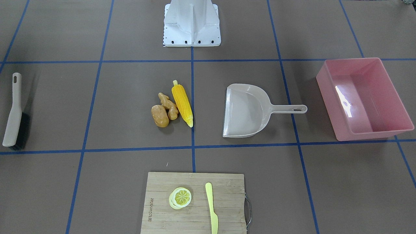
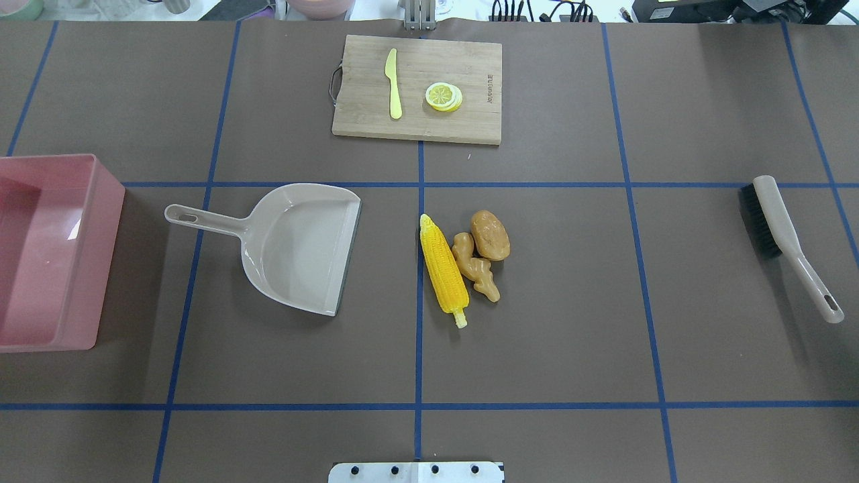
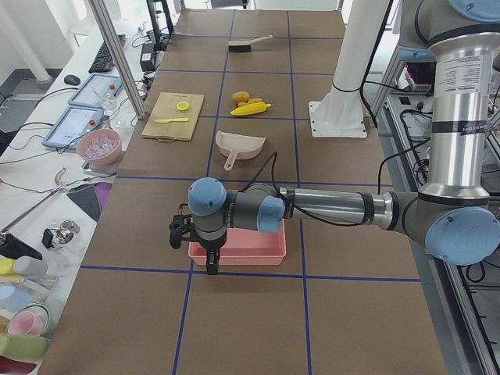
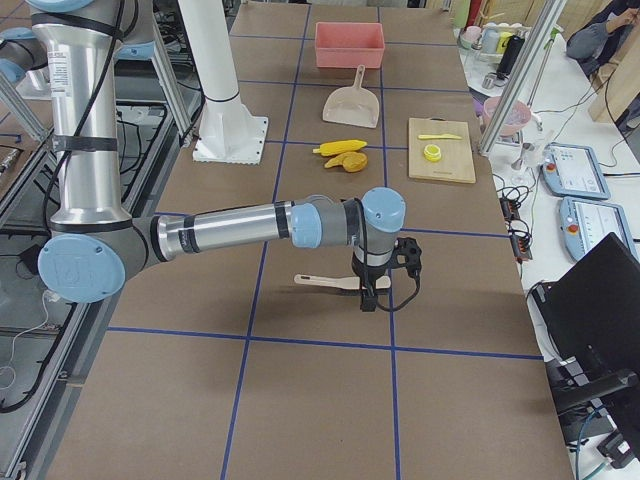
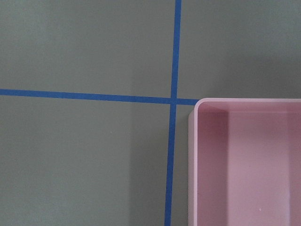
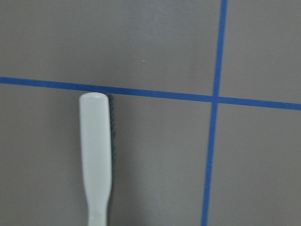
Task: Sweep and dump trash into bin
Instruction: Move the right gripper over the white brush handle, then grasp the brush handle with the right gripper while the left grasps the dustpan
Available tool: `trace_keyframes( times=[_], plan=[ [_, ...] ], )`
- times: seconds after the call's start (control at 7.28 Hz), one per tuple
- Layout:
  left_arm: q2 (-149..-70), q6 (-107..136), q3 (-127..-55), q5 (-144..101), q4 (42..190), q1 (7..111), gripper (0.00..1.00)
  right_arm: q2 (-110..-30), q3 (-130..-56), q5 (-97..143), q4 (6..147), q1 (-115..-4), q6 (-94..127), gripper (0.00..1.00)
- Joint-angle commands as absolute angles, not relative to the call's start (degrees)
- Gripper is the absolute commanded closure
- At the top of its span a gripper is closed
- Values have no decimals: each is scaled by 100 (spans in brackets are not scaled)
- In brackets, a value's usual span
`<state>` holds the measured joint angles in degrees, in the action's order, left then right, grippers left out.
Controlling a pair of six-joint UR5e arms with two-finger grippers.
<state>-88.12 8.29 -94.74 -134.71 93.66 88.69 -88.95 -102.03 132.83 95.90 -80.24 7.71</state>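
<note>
your brown table [image 2: 537, 335], gridded in blue tape [image 2: 537, 406], holds bin [image 2: 40, 268] and trash [image 2: 443, 268] (whether left gripper [image 3: 212, 262] or right gripper [image 4: 367, 298] is open, i cannot tell).

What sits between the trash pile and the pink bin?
Only the dustpan: it lies between the corn, ginger and potato and the bin, open mouth toward the pile, handle toward the bin, touching neither. Nothing else visible on that line.

bin [image 2: 47, 268] clipped by edge | left pincer [image 3: 211, 266], right pincer [image 4: 368, 300]: opening unreadable
</note>
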Motion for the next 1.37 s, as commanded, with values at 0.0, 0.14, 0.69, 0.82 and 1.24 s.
trace_keyframes(
  times=[0.0, 0.14, 0.69, 0.82, 1.24],
  plan=[
    [-8842, 826, -9483, -13474, 9334, 8868, 2, -8570, -10693, 12731, 9667, -6695, 2559, 0],
    [-8868, 835, -9483, -13465, 9325, 8868, 1, -8630, -10844, 12727, 9729, -6645, 2671, 0],
    [-9130, 835, -9781, -13465, 9011, 8842, 0, -9086, -10837, 12735, 9686, -6618, 2671, 0],
    [-9515, 826, -9895, -13465, 8417, 8833, 0, -9314, -11011, 12727, 9668, -6627, 2654, 0],
    [-10290, 232, -10212, -13456, 7526, 8546, 0, -10220, -11531, 12999, 9633, -6618, 2663, 1]
  ],
)
